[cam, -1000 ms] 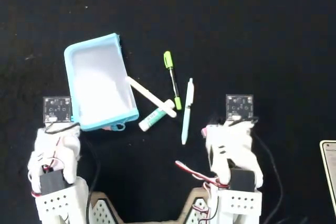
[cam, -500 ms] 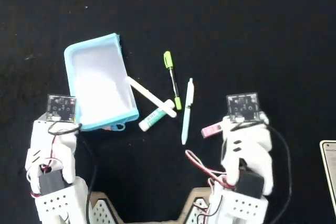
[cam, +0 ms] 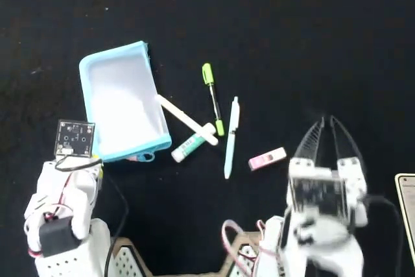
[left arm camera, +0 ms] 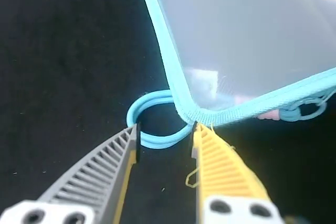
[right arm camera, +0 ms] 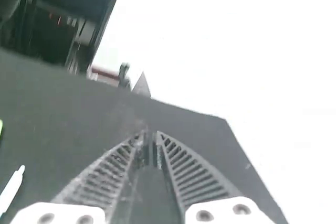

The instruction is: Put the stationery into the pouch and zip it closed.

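Frosted, half-clear plastic with a soft sheen on the pouch (cam: 123, 102), edged in light-blue woven cloth tape, with a smooth cord loop (left arm camera: 152, 141) at its corner. Matt ribbed plastic on the fingers (left arm camera: 100, 177) of the left gripper (left arm camera: 165, 129) and of the right gripper (right arm camera: 149, 137). Smooth, slightly glossy plastic on the pale pen (cam: 230, 135) and green marker (cam: 213, 98); matt black, faintly fuzzy cloth over the table (cam: 292, 43).

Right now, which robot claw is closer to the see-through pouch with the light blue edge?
Left. The left gripper sits at the corner loop of the blue-edged translucent pouch; the right gripper is far off, past the pens.
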{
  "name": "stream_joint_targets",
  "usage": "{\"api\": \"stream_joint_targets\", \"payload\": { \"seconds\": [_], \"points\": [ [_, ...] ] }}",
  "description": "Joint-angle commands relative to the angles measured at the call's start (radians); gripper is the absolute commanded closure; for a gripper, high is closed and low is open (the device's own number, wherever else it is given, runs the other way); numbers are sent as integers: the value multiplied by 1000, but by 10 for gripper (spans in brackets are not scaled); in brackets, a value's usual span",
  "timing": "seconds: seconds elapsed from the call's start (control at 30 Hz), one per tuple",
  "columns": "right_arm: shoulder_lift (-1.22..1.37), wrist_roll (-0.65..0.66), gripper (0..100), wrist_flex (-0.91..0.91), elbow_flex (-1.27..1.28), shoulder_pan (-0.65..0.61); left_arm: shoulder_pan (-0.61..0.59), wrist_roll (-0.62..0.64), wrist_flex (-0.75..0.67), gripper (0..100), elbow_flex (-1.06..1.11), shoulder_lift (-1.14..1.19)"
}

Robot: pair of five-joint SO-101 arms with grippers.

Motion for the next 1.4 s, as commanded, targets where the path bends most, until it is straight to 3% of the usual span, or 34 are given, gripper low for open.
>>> {"api": "stream_joint_targets", "payload": {
  "seconds": [0.0, 0.2, 0.43, 0.67, 0.87, 1.17, 1.37],
  "points": [
    [153, 8, 966, 86, -248, 12, 15, 3, 9, 822, -131, 5],
    [496, -28, 966, 175, -496, -54, -5, -25, -51, 822, -237, 5],
    [685, -141, 966, 204, -529, -382, -87, 17, -152, 822, -395, 44],
    [886, -270, 966, 163, -430, -647, -148, 11, -150, 822, -446, 374],
    [957, -275, 966, -68, -173, -733, -137, 17, -180, 827, -372, 614],
    [958, -273, 966, -649, 305, -859, -67, 17, -615, 827, 48, 632],
    [961, -273, 966, -896, 499, -918, -151, 17, -736, 823, 102, 640]
  ]
}}
